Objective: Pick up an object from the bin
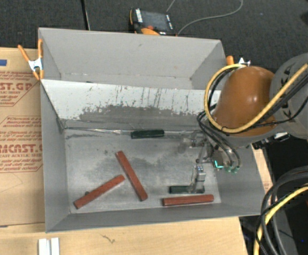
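My gripper (pixel 199 183) hangs low over the bin's front right part, under the orange wrist cover. Its tip is right at the right end of a small dark green bar (pixel 178 189) lying flat on the floor; whether they touch I cannot tell. Just in front of both lies a short red-brown stick (pixel 188 200), parallel to the front wall.
Two more red-brown sticks lie to the left, one slanted in the middle (pixel 131 175) and one nearer the front left corner (pixel 99 192). A dark green pen-like rod (pixel 147 134) rests along the foot of the back wall. The arm and cables crowd the right wall.
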Controlling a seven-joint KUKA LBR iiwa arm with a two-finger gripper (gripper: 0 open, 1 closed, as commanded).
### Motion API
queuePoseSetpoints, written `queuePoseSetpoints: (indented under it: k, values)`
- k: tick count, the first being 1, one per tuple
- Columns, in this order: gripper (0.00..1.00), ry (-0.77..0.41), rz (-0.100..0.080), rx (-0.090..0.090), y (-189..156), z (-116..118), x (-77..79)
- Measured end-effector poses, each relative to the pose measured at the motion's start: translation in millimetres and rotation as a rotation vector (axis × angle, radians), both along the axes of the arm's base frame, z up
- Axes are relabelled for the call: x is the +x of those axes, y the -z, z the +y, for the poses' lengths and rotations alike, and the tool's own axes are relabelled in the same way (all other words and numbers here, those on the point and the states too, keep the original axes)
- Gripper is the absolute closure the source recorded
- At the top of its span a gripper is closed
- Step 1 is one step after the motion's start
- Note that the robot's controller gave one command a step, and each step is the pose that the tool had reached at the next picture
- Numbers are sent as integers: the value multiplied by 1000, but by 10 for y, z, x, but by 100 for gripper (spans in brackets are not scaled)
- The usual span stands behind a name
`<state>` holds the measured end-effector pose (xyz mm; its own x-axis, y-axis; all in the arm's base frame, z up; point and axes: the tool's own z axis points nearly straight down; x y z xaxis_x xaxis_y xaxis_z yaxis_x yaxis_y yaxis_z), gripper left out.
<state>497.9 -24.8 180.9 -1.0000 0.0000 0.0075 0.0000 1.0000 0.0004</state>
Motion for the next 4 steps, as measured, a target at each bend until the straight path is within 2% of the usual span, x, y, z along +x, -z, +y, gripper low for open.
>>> queuePoseSetpoints:
  k: [1, 2, 3, 4]
  values:
    - [0, 26, -1, 0, 1151, -643, -9]
    - [0, 152, -7, 0, 989, -448, -23]
    - [100, 152, -7, 0, 988, -450, -24]
    - [100, 185, -16, -1, -383, -566, -148]
